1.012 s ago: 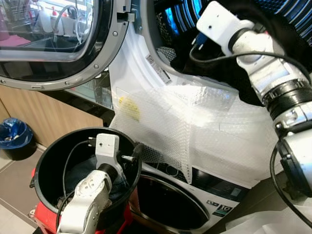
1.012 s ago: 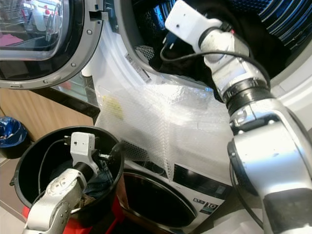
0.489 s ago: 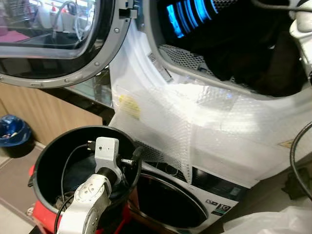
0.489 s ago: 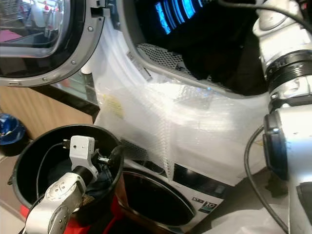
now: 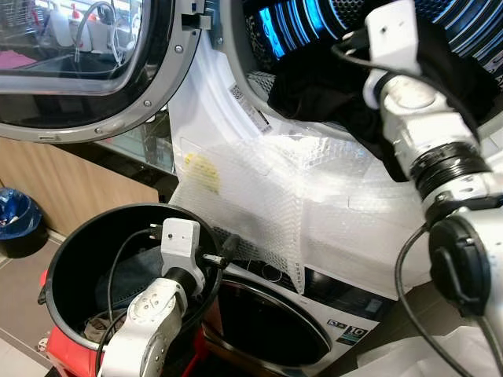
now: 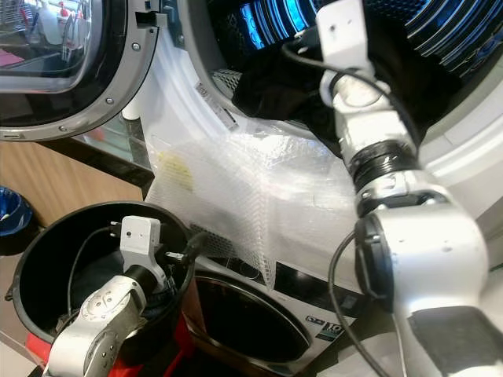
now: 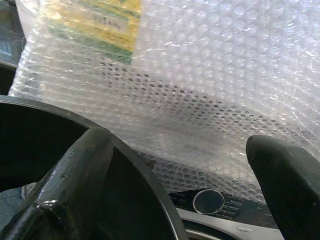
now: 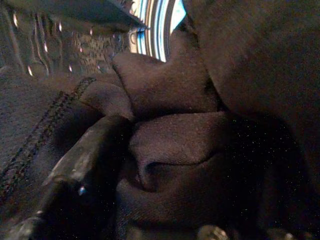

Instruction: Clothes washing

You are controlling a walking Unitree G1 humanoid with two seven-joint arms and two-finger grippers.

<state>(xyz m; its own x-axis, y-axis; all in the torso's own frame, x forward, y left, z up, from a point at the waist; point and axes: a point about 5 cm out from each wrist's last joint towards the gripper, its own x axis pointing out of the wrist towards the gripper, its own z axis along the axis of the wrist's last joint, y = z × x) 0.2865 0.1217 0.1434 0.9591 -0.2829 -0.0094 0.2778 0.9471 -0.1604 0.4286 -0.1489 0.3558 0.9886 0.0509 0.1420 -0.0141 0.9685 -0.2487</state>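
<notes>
A black garment (image 5: 314, 82) lies bunched at the mouth of the upper drum (image 5: 314, 20), partly draped over its lip. My right arm (image 5: 416, 118) reaches into that opening. In the right wrist view, my right gripper (image 8: 170, 150) is buried in the dark cloth with a thick fold lying loose against one finger (image 8: 85, 160); the other finger is hidden in shadow. My left gripper (image 7: 175, 145) stands open at the black bucket (image 5: 71, 236), its fingers either side of the bucket's rim and holding nothing. Dark clothes (image 5: 118, 283) lie at the bucket's bottom.
The round washer door (image 5: 78, 71) is swung open to the left. Bubble wrap (image 5: 314, 204) hangs down the machine's front below the drum. A second dark round door (image 5: 267, 322) sits lower. A blue bin (image 5: 12, 216) stands on the floor at left. The bucket rests on a red base (image 5: 59, 353).
My right arm swung up and out to the right half a second ago and is back in the drum mouth. The black garment now spreads further left along the lip. The left arm has barely moved.
</notes>
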